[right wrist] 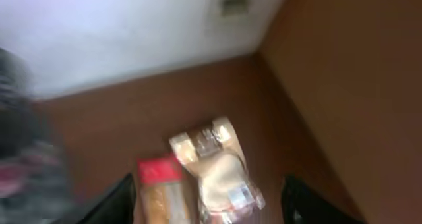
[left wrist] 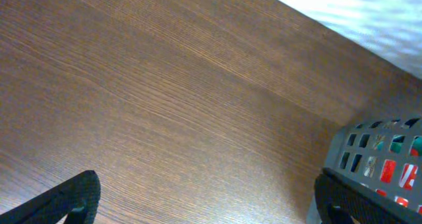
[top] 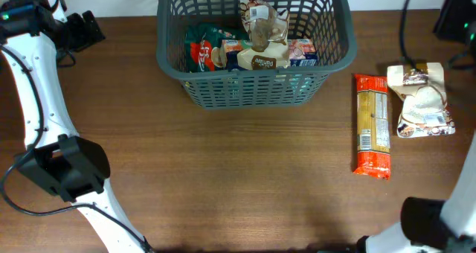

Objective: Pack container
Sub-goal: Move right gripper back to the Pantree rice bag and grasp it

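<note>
Only ovhd cam: most of container point(top: 245, 91)

Container point(top: 253, 89) cut off at top; R wrist view blurred.

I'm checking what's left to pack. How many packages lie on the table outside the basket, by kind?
Long red-orange packet: 1
Clear bag with pale contents: 1
Total outside the basket: 2
</note>
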